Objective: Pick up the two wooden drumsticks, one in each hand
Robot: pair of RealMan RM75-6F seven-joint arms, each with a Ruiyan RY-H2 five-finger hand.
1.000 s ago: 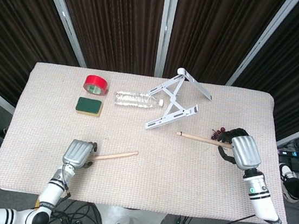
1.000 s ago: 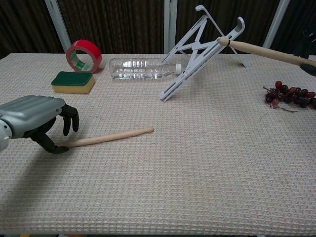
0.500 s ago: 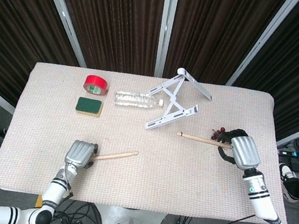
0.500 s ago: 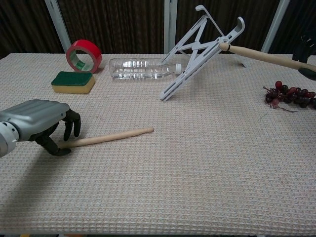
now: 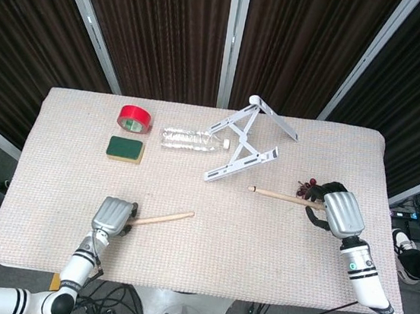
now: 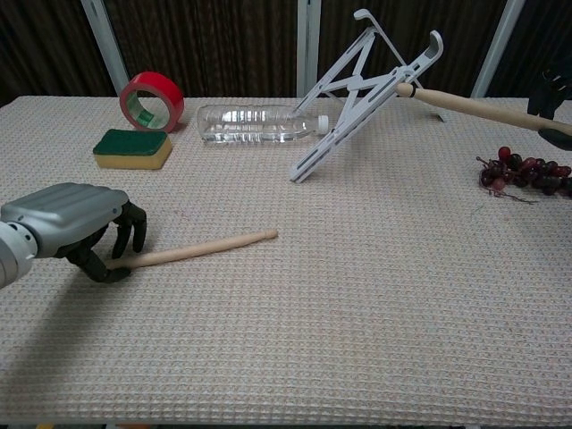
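One wooden drumstick (image 5: 164, 217) (image 6: 201, 248) lies on the cloth near the front left, its tip pointing right. My left hand (image 5: 113, 216) (image 6: 67, 228) is at its butt end, with the dark fingers (image 6: 130, 234) curled over the end and the thumb under it. The stick still rests on the table. My right hand (image 5: 341, 211) (image 6: 550, 107) grips the second drumstick (image 5: 285, 197) (image 6: 465, 103) by its butt and holds it in the air. That stick's tip points left, in front of the white stand. In the chest view, most of the right hand is cut off by the frame edge.
A white folding stand (image 5: 246, 142) (image 6: 366, 89) stands at the back centre, with a clear plastic bottle (image 5: 193, 140) (image 6: 259, 123) lying to its left. Red tape (image 5: 134, 118) (image 6: 150, 100) and a green sponge (image 5: 125, 149) (image 6: 132, 148) sit at the back left. Dark grapes (image 5: 307, 187) (image 6: 527, 174) lie beside the right hand.
My left hand has slid a little right and its fingers have closed further around the lying stick's end. The raised stick in the right hand has shifted slightly.
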